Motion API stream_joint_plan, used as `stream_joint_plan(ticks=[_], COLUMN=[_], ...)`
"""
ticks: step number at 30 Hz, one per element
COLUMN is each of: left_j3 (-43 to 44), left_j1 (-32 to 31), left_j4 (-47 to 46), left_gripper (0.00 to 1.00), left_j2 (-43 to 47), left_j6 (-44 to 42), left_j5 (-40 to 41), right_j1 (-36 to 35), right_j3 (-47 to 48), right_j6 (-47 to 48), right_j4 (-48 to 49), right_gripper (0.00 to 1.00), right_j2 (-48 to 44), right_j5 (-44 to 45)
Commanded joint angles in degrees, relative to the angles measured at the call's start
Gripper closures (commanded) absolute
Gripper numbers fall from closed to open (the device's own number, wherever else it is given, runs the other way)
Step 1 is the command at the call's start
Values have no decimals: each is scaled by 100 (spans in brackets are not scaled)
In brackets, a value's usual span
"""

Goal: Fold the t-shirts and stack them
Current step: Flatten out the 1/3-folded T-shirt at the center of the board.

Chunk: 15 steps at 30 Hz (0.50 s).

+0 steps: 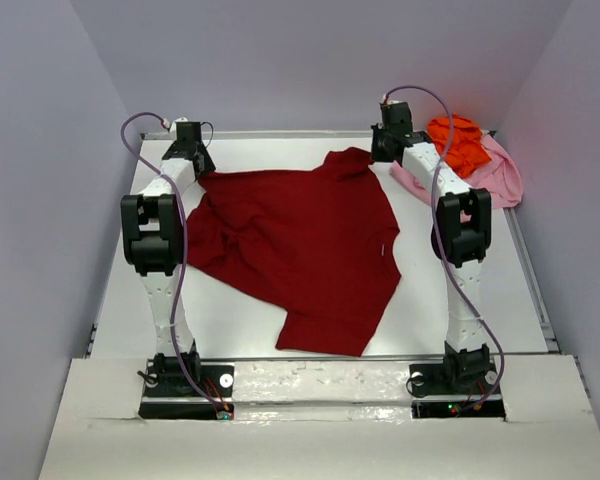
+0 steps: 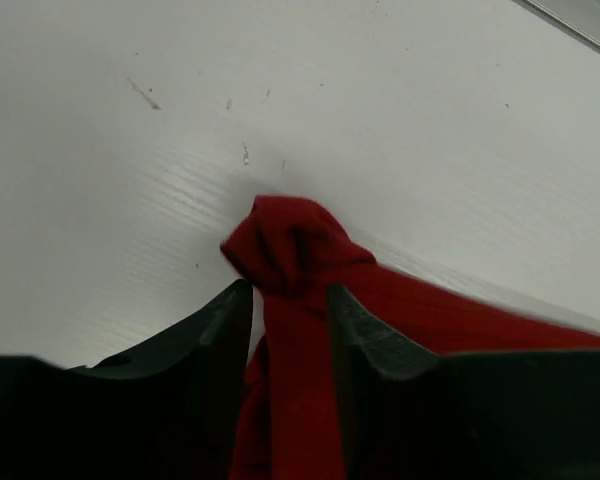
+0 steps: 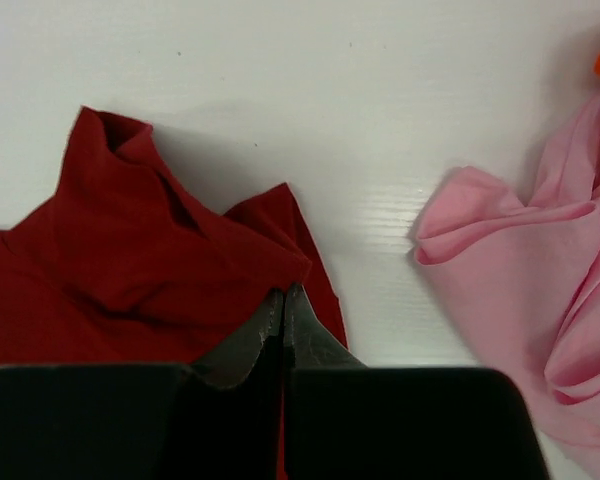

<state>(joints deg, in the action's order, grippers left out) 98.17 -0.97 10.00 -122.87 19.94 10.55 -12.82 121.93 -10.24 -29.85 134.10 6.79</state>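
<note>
1. The dark red t-shirt (image 1: 300,250) lies spread and rumpled over the middle of the table (image 1: 230,320);
2. at the table's far left, the left gripper (image 2: 288,292) has its jaws apart, with a bunched corner of the shirt between them;
3. towards the table's far right, the right gripper (image 3: 283,295) is closed, its tips on the shirt's edge; whether it pinches cloth is unclear;
4. the orange t-shirt (image 1: 458,140) and the pink t-shirt (image 1: 500,175) touch in the table's far right corner.

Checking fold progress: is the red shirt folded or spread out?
Spread out: the red shirt lies wide and rumpled across the table, not yet folded.
</note>
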Motion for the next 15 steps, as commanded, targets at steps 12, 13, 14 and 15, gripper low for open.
stream_joint_plan(ticks=[12,13,14,15], left_j3=[9,18,88,88], left_j1=[1,1,1,1], left_j4=[-666,-683,-684,-684], left_gripper=[37,37,37,37], left_j2=[501,475,370,282], left_j6=[-26,18,10,1], left_j5=[122,141,176,193], right_j1=[-19,-19,-19,-19], right_j3=[-705,-714,-723,-723], right_j6=[92,84,75,83], right_j4=[1376,1376,1394,1394], right_gripper=[100,100,100,100], right_j2=[-1176,-1167,-1167,-1176], right_j5=[-266,-318,-344,-371])
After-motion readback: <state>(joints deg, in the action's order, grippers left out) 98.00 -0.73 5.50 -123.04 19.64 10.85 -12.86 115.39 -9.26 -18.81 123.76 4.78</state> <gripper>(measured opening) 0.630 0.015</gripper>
